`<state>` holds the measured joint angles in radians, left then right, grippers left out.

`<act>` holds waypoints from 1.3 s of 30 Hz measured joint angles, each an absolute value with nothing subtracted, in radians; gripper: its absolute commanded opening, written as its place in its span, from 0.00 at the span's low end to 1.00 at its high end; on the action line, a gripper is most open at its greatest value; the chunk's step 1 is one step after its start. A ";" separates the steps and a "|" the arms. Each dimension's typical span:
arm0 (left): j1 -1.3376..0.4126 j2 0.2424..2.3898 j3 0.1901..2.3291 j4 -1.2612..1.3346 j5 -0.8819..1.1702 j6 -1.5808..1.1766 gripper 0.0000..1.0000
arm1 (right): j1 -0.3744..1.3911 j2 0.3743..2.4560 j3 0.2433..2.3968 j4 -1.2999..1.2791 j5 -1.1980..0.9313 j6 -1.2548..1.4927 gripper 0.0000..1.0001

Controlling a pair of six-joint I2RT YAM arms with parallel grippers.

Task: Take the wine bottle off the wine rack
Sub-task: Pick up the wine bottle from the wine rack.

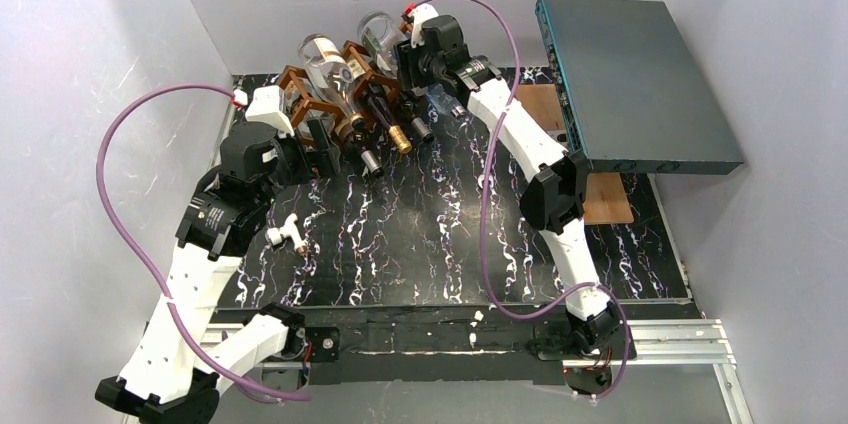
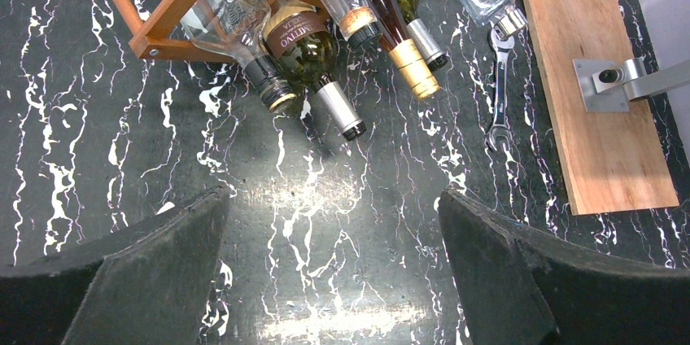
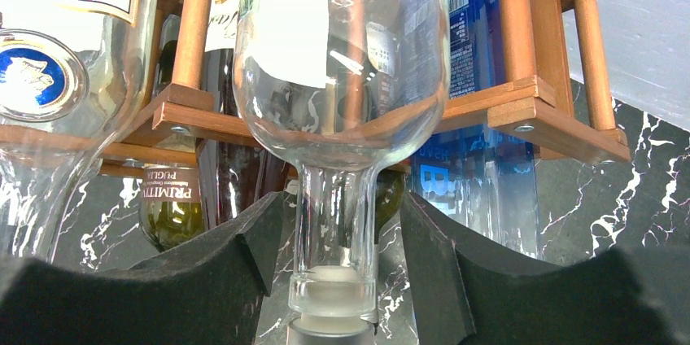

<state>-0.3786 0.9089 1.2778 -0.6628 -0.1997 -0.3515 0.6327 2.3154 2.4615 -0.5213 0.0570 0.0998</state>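
Right gripper (image 3: 342, 231) straddles the slim neck of the clear glass wine bottle (image 3: 342, 76), jaws unclamped, presumably for a secure pull; it rests neck-down in the reddish-brown wooden lattice rack (image 3: 521, 109) at twelve o'clock; left gripper (image 2: 334, 231) hangs wide apart, idle.

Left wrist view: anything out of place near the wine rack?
Yes: a wrench lies flat on the table between the gold-capped bottle and the wooden board, a stray tool among bottles. Nothing looks spilled or broken.
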 measured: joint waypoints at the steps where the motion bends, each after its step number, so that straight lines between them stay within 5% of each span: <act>1: -0.379 0.909 1.278 -0.663 -0.200 -0.352 0.99 | 0.633 2.318 2.465 -0.521 0.058 0.101 0.63; 14: -0.379 0.909 1.278 -0.663 -0.199 -0.355 0.99 | 0.644 2.372 2.478 -0.517 0.084 0.100 0.61; 28: -0.379 0.902 1.251 -0.659 -0.198 -0.372 0.99 | 0.644 2.372 2.492 -0.512 0.087 0.106 0.70; 39: -0.379 0.901 1.251 -0.659 -0.197 -0.386 0.99 | 0.644 2.378 2.517 -0.501 0.083 0.123 0.65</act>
